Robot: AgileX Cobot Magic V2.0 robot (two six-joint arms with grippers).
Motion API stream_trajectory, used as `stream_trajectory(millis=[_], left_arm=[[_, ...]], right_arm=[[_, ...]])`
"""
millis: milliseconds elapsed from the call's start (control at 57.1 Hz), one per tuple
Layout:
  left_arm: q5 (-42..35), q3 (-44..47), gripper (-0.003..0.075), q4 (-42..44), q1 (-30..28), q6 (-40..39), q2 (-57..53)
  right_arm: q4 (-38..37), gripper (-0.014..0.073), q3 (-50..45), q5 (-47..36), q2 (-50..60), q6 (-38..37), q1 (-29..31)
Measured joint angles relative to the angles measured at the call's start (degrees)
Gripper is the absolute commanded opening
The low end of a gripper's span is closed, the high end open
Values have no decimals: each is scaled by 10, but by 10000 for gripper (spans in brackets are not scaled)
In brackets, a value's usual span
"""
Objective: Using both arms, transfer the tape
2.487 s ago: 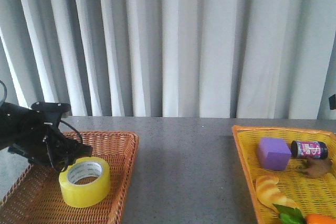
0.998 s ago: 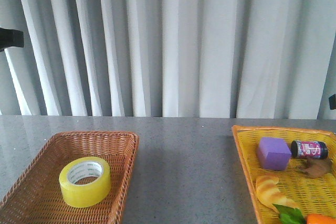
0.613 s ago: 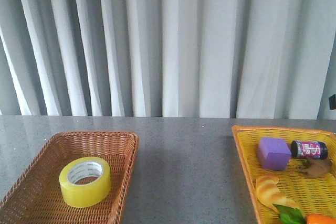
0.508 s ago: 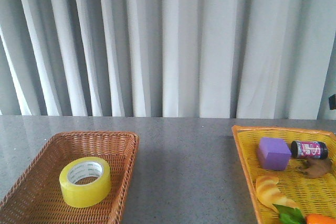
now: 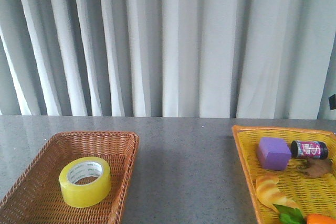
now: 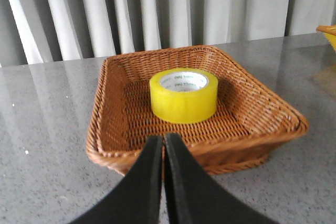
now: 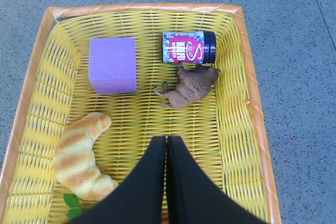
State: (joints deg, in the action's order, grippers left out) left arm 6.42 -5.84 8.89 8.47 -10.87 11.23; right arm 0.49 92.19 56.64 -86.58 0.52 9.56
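The yellow tape point(image 5: 85, 181) with its white printed core lies flat in the brown wicker basket point(image 5: 31, 182) at the front left. It also shows in the left wrist view point(image 6: 184, 95), beyond my left gripper point(image 6: 164, 138), which is shut, empty and outside the basket's near rim point(image 6: 157, 153). My right gripper point(image 7: 166, 139) is shut and empty, above the yellow basket point(image 7: 247, 77). Only a sliver of my right arm shows in the front view, at the right edge.
The yellow basket point(image 5: 242, 150) at the front right holds a purple block point(image 5: 273, 153), a small dark jar point(image 5: 308, 149), a brown toy animal point(image 5: 315, 167), a toy croissant point(image 5: 273, 191) and green leaves point(image 5: 290, 214). Grey curtains hang behind the table.
The left arm, which was at the tape in the brown basket, has drawn away and left the front view. The tape stays in the basket.
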Motion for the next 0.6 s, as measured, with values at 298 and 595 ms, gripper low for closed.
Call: stream_trajectory(millis=[298, 595], left_arm=[[6, 72, -6, -12, -15, 28, -117], [10, 72, -6, -13, -88, 42, -119]], right_arm=[[0, -7, 0, 0, 0, 0, 0], [0, -7, 0, 0, 0, 0, 0]])
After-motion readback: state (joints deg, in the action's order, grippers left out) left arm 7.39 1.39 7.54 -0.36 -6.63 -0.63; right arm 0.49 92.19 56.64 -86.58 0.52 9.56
